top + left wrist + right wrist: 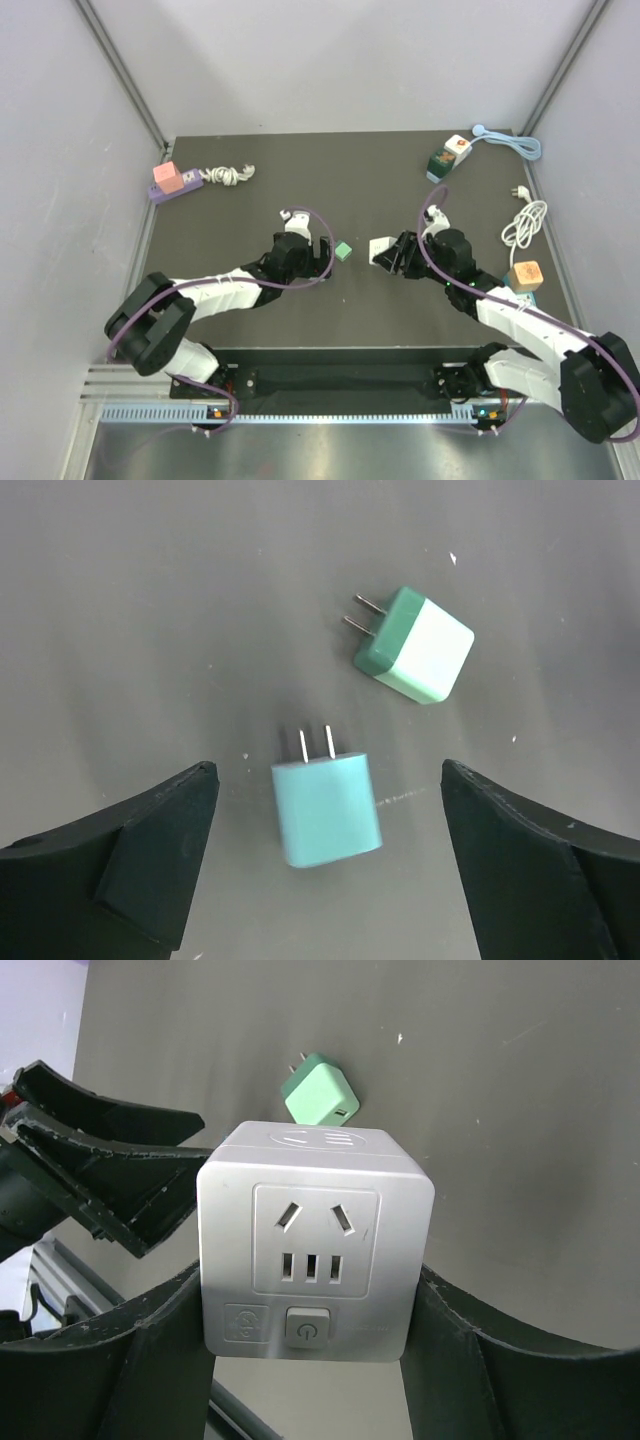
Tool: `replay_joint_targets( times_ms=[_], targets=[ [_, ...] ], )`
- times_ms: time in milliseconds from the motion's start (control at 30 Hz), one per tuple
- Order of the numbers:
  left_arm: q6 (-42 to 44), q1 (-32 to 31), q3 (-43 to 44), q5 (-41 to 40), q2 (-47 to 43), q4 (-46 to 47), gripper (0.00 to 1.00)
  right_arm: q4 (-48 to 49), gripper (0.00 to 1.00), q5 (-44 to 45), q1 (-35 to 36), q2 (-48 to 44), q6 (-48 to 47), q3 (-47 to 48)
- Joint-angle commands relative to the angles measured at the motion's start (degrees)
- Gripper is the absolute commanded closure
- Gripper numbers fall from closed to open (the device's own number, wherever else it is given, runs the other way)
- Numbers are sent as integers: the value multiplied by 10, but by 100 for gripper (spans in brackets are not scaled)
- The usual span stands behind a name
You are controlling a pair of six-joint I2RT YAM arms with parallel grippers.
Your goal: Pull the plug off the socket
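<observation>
**Plug (327,810) lies loose on the table (120,600); socket (315,1250) gripped on the right**

The plug is a pale blue block lying flat on the dark table, its two prongs pointing away from the left wrist camera. It sits between the spread fingers of the left end effector (325,768), and neither finger touches it. That end effector is released, with a wide gap on both sides of the plug.

A green plug (413,645) with a paler face lies just beyond it on the table, tilted, with its prongs pointing up and to the left in the left wrist view. From above, the green plug (343,251) shows between the two end effectors. The pale blue plug cannot be made out in that view.

The right end effector (315,1305) is clenched on the socket, a white cube, with one finger pressed against each side. The face with the slots and a power button is turned toward the right wrist camera. The green plug (320,1092) lies on the table just past the cube's far edge. In the top view, the socket (381,247) is just right of the green plug and apart from it.

At the far left of the table, a pink block (168,177) sits on a purple strip (160,193) beside a coiled white cord (228,175). A loose white cable (525,222) lies near the right edge.
</observation>
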Motion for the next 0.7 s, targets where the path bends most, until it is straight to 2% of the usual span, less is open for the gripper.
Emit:
replay_joint_targets(
  times_ms=[0, 133, 233, 367, 467, 533, 600, 667],
  targets=[
    [4, -1, 14, 11, -26, 4, 2, 68, 100, -20, 7, 17, 4, 18],
    [2, 0, 9, -1, -96, -45, 1, 85, 100, -27, 28, 50, 6, 34],
    [-1, 1, 20, -37, -158, -120, 1, 112, 100, -60, 52, 95, 2, 59],
    [-26, 20, 65, -121, -228, -315, 4, 118, 100, -98, 99, 205, -7, 140],
    [-45, 61, 100, -146, -273, -394, 4, 120, 100, -114, 152, 276, -14, 201],
    [-57, 116, 121, -132, -296, -453, 5, 126, 100, -126, 196, 328, -15, 247],
    [-70, 184, 145, -107, -307, -516, 6, 157, 100, -149, 233, 365, 4, 271],
    [-85, 219, 161, -90, -309, -550, 6, 218, 100, -187, 249, 424, 33, 297]
  ],
)
